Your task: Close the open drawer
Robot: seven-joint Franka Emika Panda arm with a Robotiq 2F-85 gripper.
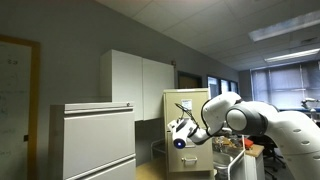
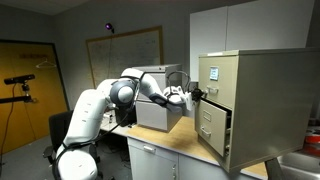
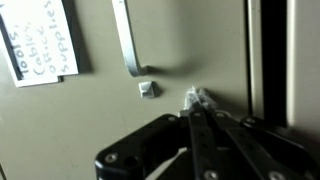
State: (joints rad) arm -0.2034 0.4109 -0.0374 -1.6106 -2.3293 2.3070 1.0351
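The wrist view is filled by the pale beige drawer (image 3: 190, 40) front. It carries a curved metal handle (image 3: 128, 45), a handwritten label card (image 3: 40, 40) and a small square latch (image 3: 148, 88). My gripper (image 3: 197, 98) is shut with nothing in it, and its tips rest against the drawer face just right of the latch. A dark gap (image 3: 270, 60) runs down the drawer's right side. In both exterior views the gripper (image 2: 190, 96) (image 1: 186, 130) sits against the upper front of the tall beige filing cabinet (image 2: 255, 100) (image 1: 192, 105).
A wider light-grey cabinet (image 1: 95, 140) stands beside the beige one, and white wall cabinets (image 1: 135, 85) hang behind it. The beige cabinet rests on a wooden counter (image 2: 180, 152). A camera tripod (image 2: 20, 85) stands by the yellow door, and a whiteboard (image 2: 125, 55) hangs on the wall.
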